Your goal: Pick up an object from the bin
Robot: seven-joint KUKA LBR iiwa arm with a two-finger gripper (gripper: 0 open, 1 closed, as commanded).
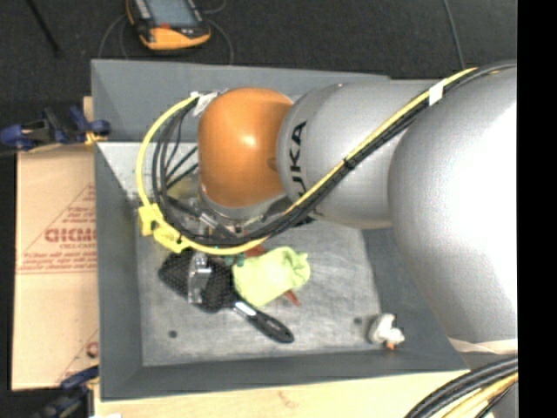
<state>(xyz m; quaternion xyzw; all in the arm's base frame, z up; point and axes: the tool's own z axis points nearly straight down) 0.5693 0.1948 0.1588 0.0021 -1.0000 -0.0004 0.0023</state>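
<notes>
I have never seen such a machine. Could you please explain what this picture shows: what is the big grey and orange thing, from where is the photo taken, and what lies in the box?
The big grey body is a robot arm, reaching in from the right. The orange cover sits on its wrist, and yellow and black cables loop around it.

The camera looks down from above, somewhat from one side.

Under the arm stands a grey metal bin. In it lie:
- a yellow-green soft thing near the middle
- a black long-handled tool just in front of it
- a black mesh-like thing to the left
- a small white piece near the front right corner

The gripper hangs low over the black things. Whether it holds anything cannot be seen.
</notes>
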